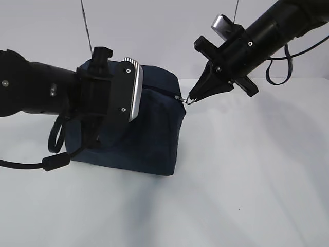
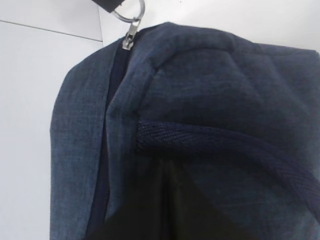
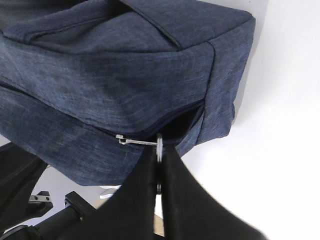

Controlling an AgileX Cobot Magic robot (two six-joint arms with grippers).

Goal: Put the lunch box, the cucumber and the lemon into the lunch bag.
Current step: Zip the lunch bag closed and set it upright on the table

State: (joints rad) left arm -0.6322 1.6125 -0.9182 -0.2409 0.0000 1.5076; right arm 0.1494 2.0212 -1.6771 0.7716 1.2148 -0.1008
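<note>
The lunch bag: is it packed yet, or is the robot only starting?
No food or box is in sight, so packing can't be confirmed. The right gripper pinches the ring pull at the lunch bag corner; a gap shows by the slider. The left gripper is at the bag's top.

A plain white table (image 1: 267,180) meets a white wall (image 1: 164,31) behind.

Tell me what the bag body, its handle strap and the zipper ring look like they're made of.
The lunch bag: woven fabric, matte heathered navy, with visible weave and soft creases. The handle strap: looks like ribbed webbing, darker and coarser. The ring pull: shiny silver, likely metal, pinched in the right gripper.
</note>
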